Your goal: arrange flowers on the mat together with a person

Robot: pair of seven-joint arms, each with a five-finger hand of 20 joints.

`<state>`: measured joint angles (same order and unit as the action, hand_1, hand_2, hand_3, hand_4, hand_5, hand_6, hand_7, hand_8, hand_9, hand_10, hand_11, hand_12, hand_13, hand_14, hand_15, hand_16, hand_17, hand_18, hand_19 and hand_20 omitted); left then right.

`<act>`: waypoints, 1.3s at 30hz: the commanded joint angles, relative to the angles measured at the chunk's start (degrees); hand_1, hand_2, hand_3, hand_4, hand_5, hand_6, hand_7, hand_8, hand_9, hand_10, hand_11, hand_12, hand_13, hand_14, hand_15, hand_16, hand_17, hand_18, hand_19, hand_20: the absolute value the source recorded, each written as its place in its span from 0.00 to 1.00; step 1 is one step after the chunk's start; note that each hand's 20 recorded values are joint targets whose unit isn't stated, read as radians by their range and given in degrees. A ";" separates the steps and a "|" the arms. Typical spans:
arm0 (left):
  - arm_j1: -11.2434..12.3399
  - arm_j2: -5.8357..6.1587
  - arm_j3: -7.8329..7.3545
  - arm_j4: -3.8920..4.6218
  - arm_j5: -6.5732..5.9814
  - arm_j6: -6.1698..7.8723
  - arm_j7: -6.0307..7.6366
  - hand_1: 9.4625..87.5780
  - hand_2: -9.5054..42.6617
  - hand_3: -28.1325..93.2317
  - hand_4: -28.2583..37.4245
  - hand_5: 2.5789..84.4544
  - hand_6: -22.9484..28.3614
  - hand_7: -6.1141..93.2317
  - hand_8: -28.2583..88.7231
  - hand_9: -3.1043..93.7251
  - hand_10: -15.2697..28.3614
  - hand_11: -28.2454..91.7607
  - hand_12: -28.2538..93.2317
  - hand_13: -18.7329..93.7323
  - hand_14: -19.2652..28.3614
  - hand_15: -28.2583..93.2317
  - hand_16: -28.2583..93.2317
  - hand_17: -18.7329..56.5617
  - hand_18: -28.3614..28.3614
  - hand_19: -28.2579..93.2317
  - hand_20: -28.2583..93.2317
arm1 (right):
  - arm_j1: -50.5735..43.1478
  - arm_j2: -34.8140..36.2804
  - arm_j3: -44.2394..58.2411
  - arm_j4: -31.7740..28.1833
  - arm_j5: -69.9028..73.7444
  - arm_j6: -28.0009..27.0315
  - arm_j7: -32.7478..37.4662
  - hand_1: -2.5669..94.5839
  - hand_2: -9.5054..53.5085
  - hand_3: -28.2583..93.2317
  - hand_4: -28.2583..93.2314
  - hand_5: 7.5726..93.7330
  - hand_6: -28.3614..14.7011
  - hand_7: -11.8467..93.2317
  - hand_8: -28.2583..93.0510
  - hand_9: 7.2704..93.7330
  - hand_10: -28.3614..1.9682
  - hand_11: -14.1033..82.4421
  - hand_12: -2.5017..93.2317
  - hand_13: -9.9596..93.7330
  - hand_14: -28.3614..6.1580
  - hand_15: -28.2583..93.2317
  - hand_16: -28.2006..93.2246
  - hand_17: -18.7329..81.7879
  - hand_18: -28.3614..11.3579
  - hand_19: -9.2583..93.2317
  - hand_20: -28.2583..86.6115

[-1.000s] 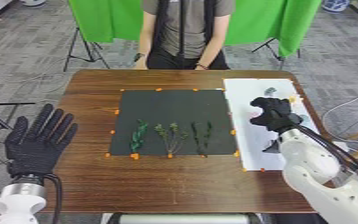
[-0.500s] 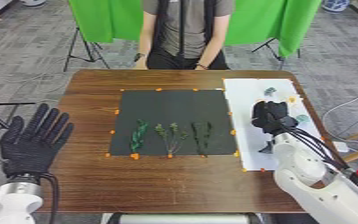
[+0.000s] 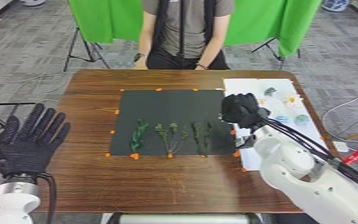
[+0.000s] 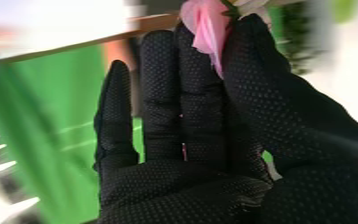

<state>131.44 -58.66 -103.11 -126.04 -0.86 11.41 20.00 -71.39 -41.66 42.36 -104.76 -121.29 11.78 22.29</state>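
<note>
At the left, the robot's left hand in its black fabric glove (image 3: 26,150) is held up with fingers straight and apart beside the mat, probably waiting so the other arm has room. Next, on a brown wooden table (image 3: 158,185), lies an oblong black mat (image 3: 171,107). Along its near half, from left to right, are a leafy dark-green sprig (image 3: 140,136), a branching pale-green sprig (image 3: 173,137) and thin dark-green stems (image 3: 200,137), spaced apart, likely to serve as stalks for blossoms. Over the mat's right edge is the right hand, also black-gloved (image 3: 242,109); the right wrist view shows its thumb and fingers clamped on a pink, soft-petalled flower (image 4: 209,25), gripped near the fingertips, presumably so it can be set down precisely. Farthest right, a white rectangular sheet (image 3: 245,86) holds a white-and-yellow blossom (image 3: 291,100) and a pale blue-green blossom (image 3: 301,119), apparently kept as supply.
</note>
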 commanded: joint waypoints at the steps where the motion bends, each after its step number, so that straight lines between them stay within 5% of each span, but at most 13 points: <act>1: 0.85 0.15 0.45 0.37 -0.67 0.96 1.27 0.19 0.52 0.83 0.00 0.53 0.60 0.18 0.16 0.43 0.67 0.37 0.30 0.41 0.73 0.47 0.18 0.16 0.73 0.50 0.33 | 21.40 -13.33 -11.64 2.74 9.38 -6.04 -4.21 0.59 0.02 0.80 0.00 0.64 0.76 0.57 0.20 0.77 0.75 0.35 0.55 0.60 0.70 0.61 0.59 0.34 0.32 0.62 0.40; 9: -0.44 0.76 1.89 1.09 -1.04 1.52 1.51 0.19 0.52 0.83 0.00 0.53 0.60 0.19 0.16 0.43 0.67 0.37 0.30 0.41 0.73 0.47 0.18 0.16 0.73 0.50 0.33 | 28.90 -24.12 -23.17 10.06 7.30 -6.55 -4.43 0.59 0.03 0.79 0.00 0.63 0.75 0.57 0.21 0.76 0.75 0.35 0.54 0.60 0.69 0.61 0.59 0.34 0.31 0.62 0.40; 12: -0.55 0.90 1.90 0.95 -0.81 1.21 0.77 0.19 0.52 0.83 0.00 0.53 0.60 0.18 0.16 0.43 0.67 0.37 0.30 0.41 0.72 0.47 0.18 0.16 0.73 0.50 0.33 | 29.60 -27.28 -25.37 12.54 4.40 -6.35 -3.71 0.59 0.02 0.80 0.00 0.62 0.74 0.57 0.21 0.76 0.74 0.35 0.54 0.60 0.68 0.61 0.58 0.34 0.30 0.63 0.40; 17: -0.36 1.45 2.21 0.74 -1.23 1.92 1.69 0.19 0.52 0.83 0.00 0.53 0.60 0.18 0.16 0.44 0.67 0.37 0.30 0.41 0.73 0.47 0.18 0.16 0.74 0.50 0.33 | 31.98 -30.71 -28.30 14.85 11.88 -6.36 -0.53 0.59 0.02 0.80 0.00 0.62 0.73 0.56 0.21 0.76 0.74 0.34 0.54 0.60 0.66 0.62 0.58 0.34 0.30 0.63 0.39; 39: -3.83 3.35 4.15 2.29 -1.71 1.46 0.08 0.19 0.52 0.84 0.00 0.53 0.60 0.18 0.16 0.44 0.67 0.37 0.30 0.41 0.72 0.48 0.18 0.16 0.74 0.50 0.33 | 35.01 -33.67 -38.70 19.49 6.81 -1.97 7.14 0.58 0.00 0.81 0.00 0.57 0.69 0.55 0.19 0.72 0.73 0.34 0.51 0.58 0.60 0.65 0.53 0.32 0.28 0.64 0.38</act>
<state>128.36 -56.06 -99.95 -124.69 -2.11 12.55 21.27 -36.97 -74.16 5.57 -87.03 -112.19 8.77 27.00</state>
